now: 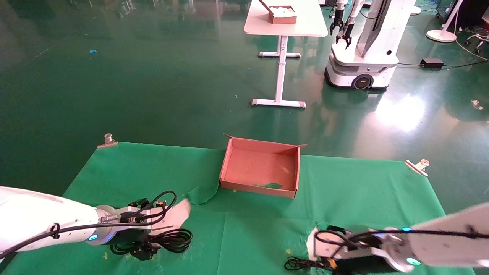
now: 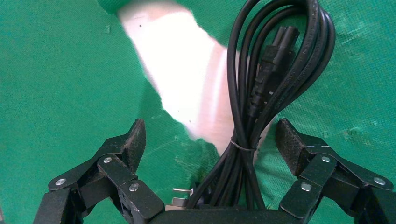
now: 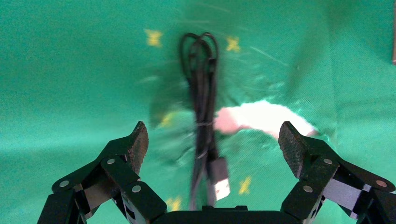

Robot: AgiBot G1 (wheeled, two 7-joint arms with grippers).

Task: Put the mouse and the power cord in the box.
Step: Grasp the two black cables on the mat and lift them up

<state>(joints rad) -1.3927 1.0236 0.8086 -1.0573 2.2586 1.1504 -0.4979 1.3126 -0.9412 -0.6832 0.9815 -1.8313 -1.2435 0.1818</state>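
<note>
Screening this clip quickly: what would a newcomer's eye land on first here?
Both arms are low over the green cloth, jaws spread: the left gripper straddles the power cord, the right gripper a thin bundled cable with a USB plug. Between them, farther back, the box holds nothing.

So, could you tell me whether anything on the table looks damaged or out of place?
Yes: the green cloth is torn, baring white patches beside the power cord and near the thin cable. A loose green scrap lies inside the box.
</note>
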